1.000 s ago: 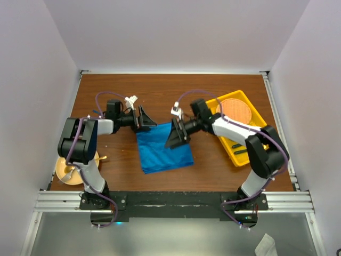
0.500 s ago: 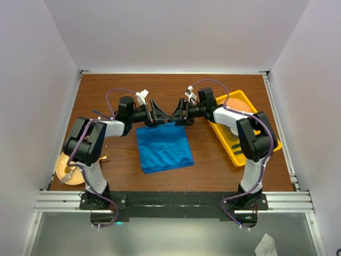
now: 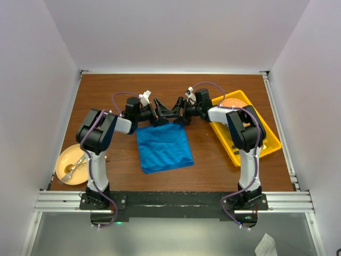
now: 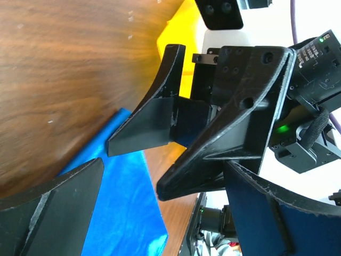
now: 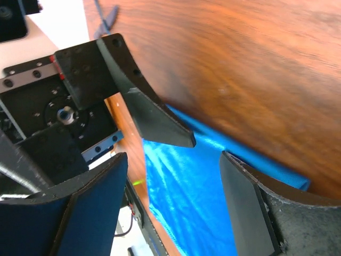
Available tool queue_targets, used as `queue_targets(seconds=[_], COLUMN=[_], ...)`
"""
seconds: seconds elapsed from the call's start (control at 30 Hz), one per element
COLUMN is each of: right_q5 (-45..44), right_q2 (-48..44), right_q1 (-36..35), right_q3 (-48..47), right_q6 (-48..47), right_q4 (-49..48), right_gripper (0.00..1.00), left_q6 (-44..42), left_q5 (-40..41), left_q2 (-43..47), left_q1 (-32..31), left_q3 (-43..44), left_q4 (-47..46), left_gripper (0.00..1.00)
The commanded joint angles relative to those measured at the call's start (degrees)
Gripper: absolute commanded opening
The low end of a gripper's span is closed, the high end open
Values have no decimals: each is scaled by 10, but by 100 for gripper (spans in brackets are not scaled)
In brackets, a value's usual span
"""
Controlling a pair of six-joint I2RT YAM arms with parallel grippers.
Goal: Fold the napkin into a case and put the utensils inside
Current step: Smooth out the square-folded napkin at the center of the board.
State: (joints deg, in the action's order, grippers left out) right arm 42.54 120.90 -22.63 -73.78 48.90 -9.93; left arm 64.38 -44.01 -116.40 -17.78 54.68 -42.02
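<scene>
The napkin [image 3: 164, 148] lies flat on the table as a bright blue, roughly square cloth. My left gripper [image 3: 159, 114] and right gripper [image 3: 176, 114] face each other tip to tip just above its far edge, both open and empty. In the left wrist view my own fingers [image 4: 53, 208] frame the napkin [image 4: 117, 213], with the right gripper's fingers close in front. The right wrist view shows the napkin [image 5: 197, 197] between my open fingers [image 5: 250, 208]. A thin bluish utensil [image 5: 105, 17] lies far off on the table. Others lie on the tan plate and in the yellow tray.
A yellow tray [image 3: 266, 140] with an orange round plate [image 3: 234, 104] sits at the right. A tan plate [image 3: 64, 159] with a gold spoon sits at the near left. White walls close in the table on three sides.
Both grippers have moved away from the napkin's sides to its far edge and toward each other. The right one has left the cloth's right part. The napkin has not moved.
</scene>
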Motion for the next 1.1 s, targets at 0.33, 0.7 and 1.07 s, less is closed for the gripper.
queue_targets(seconds=[0.33,0.7,1.07], right_q5=[-26,-33,48], right_q2=[50,47,-2], right_q1=[29,34,21], right_q3=[-14,8,-34], right_q6=[-16,-35,-39], right_q4=[34,42,31], right_gripper=[75,75,83], left_q6=[-61,-181,-218], left_q5=[3,-51,-93], left_q2=[-16,54,130], left_q1=[42,125,141], left_q3=[-22,-65,-61], left_q4=[44,155,172], left_gripper=[100,100,100])
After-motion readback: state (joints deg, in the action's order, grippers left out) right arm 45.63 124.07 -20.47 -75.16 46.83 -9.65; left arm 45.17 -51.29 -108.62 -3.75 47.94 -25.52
